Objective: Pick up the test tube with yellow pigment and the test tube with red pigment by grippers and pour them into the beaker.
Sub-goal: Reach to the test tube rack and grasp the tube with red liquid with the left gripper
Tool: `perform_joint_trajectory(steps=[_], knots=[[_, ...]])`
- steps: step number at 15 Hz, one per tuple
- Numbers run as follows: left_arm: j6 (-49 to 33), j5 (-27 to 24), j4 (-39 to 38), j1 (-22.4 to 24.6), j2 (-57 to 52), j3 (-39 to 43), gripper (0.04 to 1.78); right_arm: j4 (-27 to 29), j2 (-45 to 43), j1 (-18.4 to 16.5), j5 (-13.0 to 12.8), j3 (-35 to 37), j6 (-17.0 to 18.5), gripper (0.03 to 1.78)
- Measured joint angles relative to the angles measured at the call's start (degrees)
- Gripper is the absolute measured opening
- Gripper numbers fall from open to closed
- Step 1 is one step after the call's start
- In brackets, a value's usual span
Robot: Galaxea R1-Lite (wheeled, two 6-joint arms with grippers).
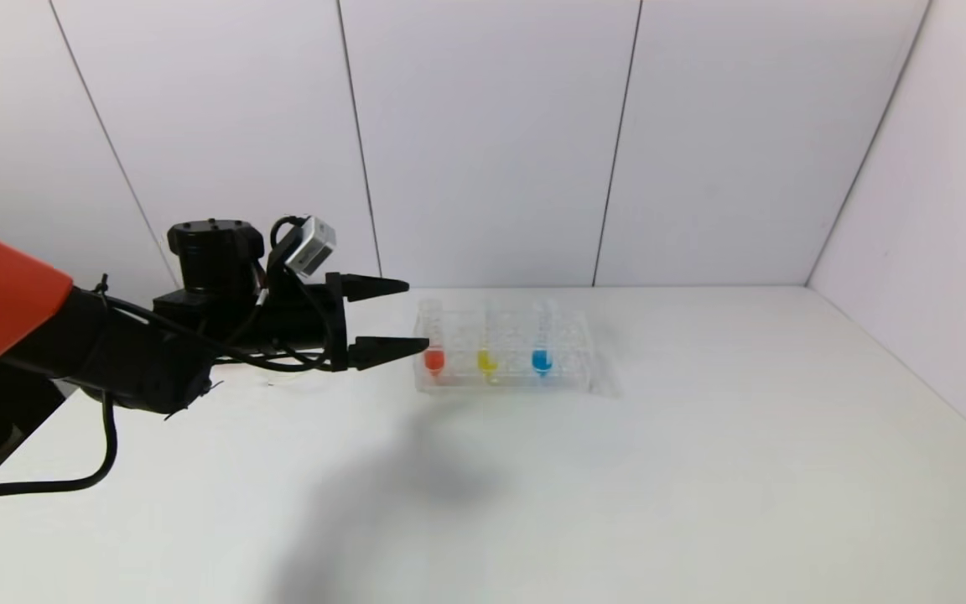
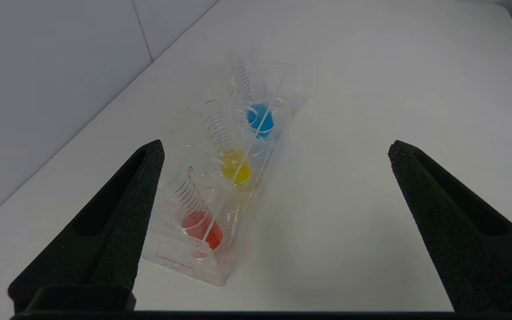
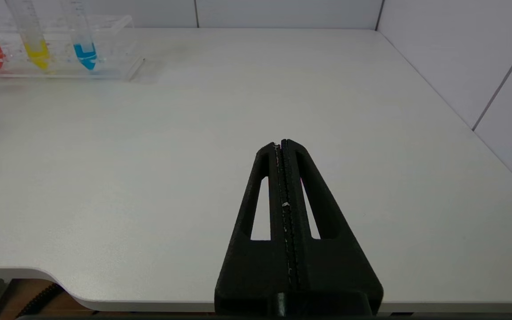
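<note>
Three tubes stand upright in a clear rack [image 1: 571,369] at the back of the white table. The test tube with red pigment [image 1: 433,357] [image 2: 199,220] is at the rack's left end and the test tube with yellow pigment [image 1: 487,360] [image 2: 235,167] stands in the middle. My left gripper [image 1: 416,315] [image 2: 276,146] is open and empty, hovering just left of the rack, its near fingertip close to the red tube. My right gripper [image 3: 281,143] is shut on nothing, low over the table's near right part. The beaker is out of view.
A tube with blue liquid [image 1: 541,360] [image 2: 259,119] [image 3: 85,52] is the rightmost of the three. Grey wall panels close off the back and right side. The table's rounded front edge [image 3: 105,306] lies below my right gripper.
</note>
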Motion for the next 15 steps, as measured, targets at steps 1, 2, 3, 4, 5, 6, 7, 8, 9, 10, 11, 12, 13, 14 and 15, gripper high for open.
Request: perform_joint_trajectory(steps=[1,2,3,4,5,6,7,8,9,10,11,12,13,14,15], knots=[[-1.0,0.0,-0.1,-0.2,1.3,-1.0,1.76,0.0,0.0,0.0,0.0,0.0,0.0,0.11],[-2.0,0.0,-0.3,-0.6,2.6,-2.3,1.76,0.0,0.0,0.0,0.0,0.0,0.0,0.11],[-2.4,0.0,-0.3,-1.0,3.9,-3.5,1.76,0.0,0.0,0.0,0.0,0.0,0.0,0.11],[-2.9,0.0,-0.3,-1.5,5.3,-4.8,1.76,0.0,0.0,0.0,0.0,0.0,0.0,0.11],[-3.7,0.1,-0.3,-1.8,6.4,-5.9,1.76,0.0,0.0,0.0,0.0,0.0,0.0,0.11],[-5.3,0.1,-0.3,-2.0,7.3,-6.8,1.76,0.0,0.0,0.0,0.0,0.0,0.0,0.11],[-7.1,0.1,-0.4,-2.1,8.2,-7.6,1.76,0.0,0.0,0.0,0.0,0.0,0.0,0.11],[-8.0,0.0,-0.6,-2.2,8.9,-8.2,1.76,0.0,0.0,0.0,0.0,0.0,0.0,0.11],[-8.2,0.1,-1.3,-2.2,9.5,-8.7,1.76,0.0,0.0,0.0,0.0,0.0,0.0,0.11],[-8.4,0.1,-2.3,-2.2,10.1,-9.0,1.76,0.0,0.0,0.0,0.0,0.0,0.0,0.11],[-8.9,0.1,-3.4,-2.2,10.9,-9.6,1.76,0.0,0.0,0.0,0.0,0.0,0.0,0.11],[-9.9,0.1,-4.1,-2.2,11.4,-10.1,1.76,0.0,0.0,0.0,0.0,0.0,0.0,0.11],[-11.3,0.1,-5.1,-2.2,12.1,-10.6,1.76,0.0,0.0,0.0,0.0,0.0,0.0,0.11],[-12.5,0.1,-6.5,-2.2,13.0,-11.3,1.76,0.0,0.0,0.0,0.0,0.0,0.0,0.11],[-13.2,0.1,-8.0,-2.2,13.8,-11.9,1.76,0.0,0.0,0.0,0.0,0.0,0.0,0.11]])
